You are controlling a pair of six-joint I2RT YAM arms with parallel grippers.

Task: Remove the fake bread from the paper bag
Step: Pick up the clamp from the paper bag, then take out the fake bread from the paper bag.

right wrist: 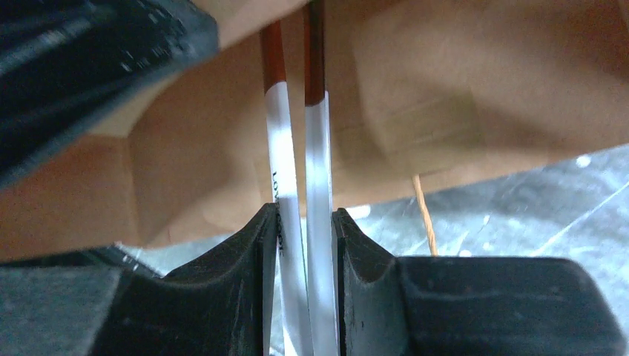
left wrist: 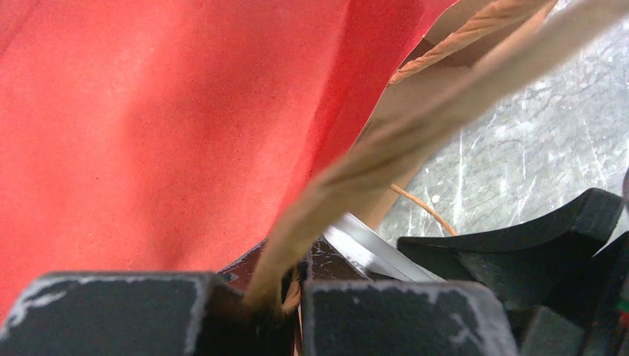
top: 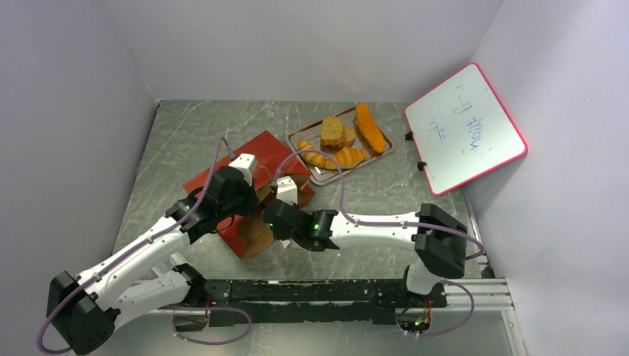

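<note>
At eight o'clock from the tray (top: 293,138) of bread (top: 369,127), the right gripper (right wrist: 305,222), clamped on tongs (right wrist: 320,170), likely next probes the bag (top: 259,152) for leftovers.

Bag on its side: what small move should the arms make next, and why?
Probably slide the tongs a little deeper into the bag. The left gripper pinches it at the mouth. The right gripper is shut on the tongs, which point inside, and brown paper shows around them. Bread already lies on the tray, so any left would sit further in.
</note>
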